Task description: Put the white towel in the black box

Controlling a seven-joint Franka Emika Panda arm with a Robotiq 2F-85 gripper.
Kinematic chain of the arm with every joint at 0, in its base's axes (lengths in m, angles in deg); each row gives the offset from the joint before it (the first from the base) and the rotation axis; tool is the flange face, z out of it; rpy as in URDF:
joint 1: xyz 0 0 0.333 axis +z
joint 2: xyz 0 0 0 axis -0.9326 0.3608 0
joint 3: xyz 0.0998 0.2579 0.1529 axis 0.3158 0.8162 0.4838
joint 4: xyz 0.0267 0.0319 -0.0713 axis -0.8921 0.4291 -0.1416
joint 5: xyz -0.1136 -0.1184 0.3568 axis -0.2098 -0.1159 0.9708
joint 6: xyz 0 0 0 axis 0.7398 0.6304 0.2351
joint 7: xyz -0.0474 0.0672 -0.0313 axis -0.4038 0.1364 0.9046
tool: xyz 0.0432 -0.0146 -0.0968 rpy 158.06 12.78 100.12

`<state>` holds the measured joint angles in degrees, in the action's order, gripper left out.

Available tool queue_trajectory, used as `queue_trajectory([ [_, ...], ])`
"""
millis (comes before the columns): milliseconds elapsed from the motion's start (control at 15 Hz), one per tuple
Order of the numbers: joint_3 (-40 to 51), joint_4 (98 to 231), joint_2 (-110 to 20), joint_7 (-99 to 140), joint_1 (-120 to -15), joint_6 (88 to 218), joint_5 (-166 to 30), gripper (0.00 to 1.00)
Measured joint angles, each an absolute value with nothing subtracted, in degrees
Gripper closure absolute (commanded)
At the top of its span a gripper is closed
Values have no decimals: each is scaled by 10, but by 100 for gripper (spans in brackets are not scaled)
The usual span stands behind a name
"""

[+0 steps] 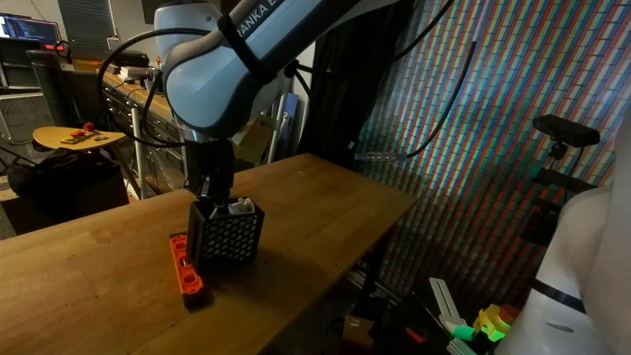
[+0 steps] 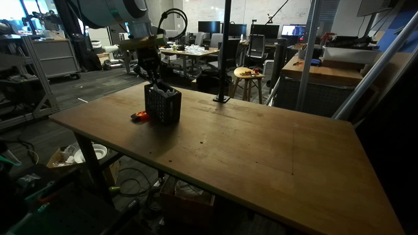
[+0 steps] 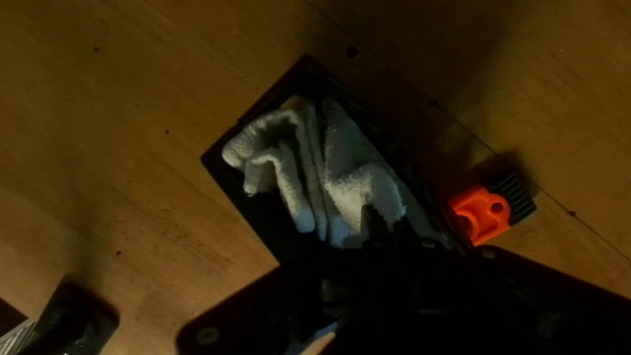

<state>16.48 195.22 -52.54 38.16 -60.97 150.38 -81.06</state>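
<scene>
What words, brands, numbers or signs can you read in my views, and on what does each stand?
"RANKA E", incomplete, on the arm.
Lines on the lit monitor: too small to read.
Marks on the whiteboard: too faint to read.
None seen on the black box or white towel.

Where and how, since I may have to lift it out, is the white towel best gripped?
Probably at the thin folds of the white towel, from straight above, pinching across them. In the wrist view they look like narrow ridges side by side, and the walls of the black box close off the sides, leaving the top open.
</scene>
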Motion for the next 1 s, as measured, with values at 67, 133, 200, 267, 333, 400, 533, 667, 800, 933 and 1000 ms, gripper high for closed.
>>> queue_trajectory([
  [67,165,1950,-527,376,-609,1495,-815,94],
  [133,165,1949,-528,372,-609,1488,-817,94],
  [200,165,1948,-529,368,-609,1482,-817,93],
  [267,165,1948,-529,365,-609,1479,-817,94],
  [333,165,1948,-530,363,-609,1476,-817,94],
  [400,165,1947,-531,360,-609,1474,-817,95],
  [533,165,1947,-532,353,-609,1474,-817,95],
  [667,165,1947,-533,345,-609,1475,-817,94],
  [800,165,1948,-533,335,-609,1478,-817,94],
  [933,165,1951,-532,321,-609,1489,-815,93],
  [1000,164,1955,-532,313,-609,1500,-813,94],
])
